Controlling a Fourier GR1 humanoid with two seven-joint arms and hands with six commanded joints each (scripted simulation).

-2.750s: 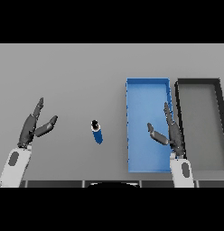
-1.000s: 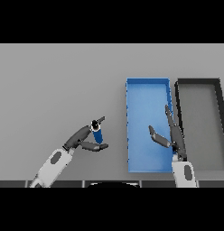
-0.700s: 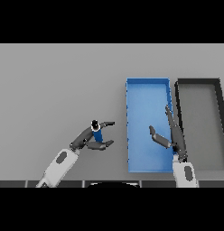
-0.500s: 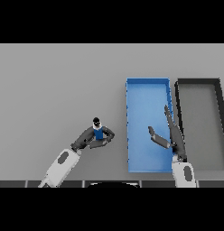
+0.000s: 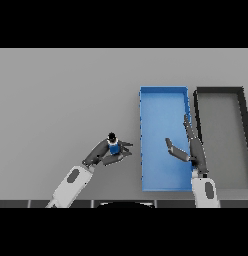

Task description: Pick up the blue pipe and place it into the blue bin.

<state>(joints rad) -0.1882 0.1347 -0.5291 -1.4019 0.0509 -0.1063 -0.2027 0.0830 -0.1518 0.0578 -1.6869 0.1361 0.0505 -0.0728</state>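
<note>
Left hand (image 5: pixel 103 154) sits low on my screen, left of centre, its fingers and thumb curled round the blue pipe (image 5: pixel 114 147); the pipe stands roughly upright in that grasp, dark cap at its top end, and I cannot tell whether its base touches the grey table (image 5: pixel 61 100) or clears it; the white and grey forearm runs down and left from it toward the lower edge. Right hand (image 5: pixel 192 150) shows at the same depth on the right, over the right half of the blue bin (image 5: pixel 163 90), fingers straight and pointing away from me, thumb spread to the left, holding nothing. Pipe is near the bin's left wall but outside it. Farther right, just beside the blue bin, a dark bin (image 5: pixel 219 90) lies parallel to it; both reach up toward the middle of the table.
</note>
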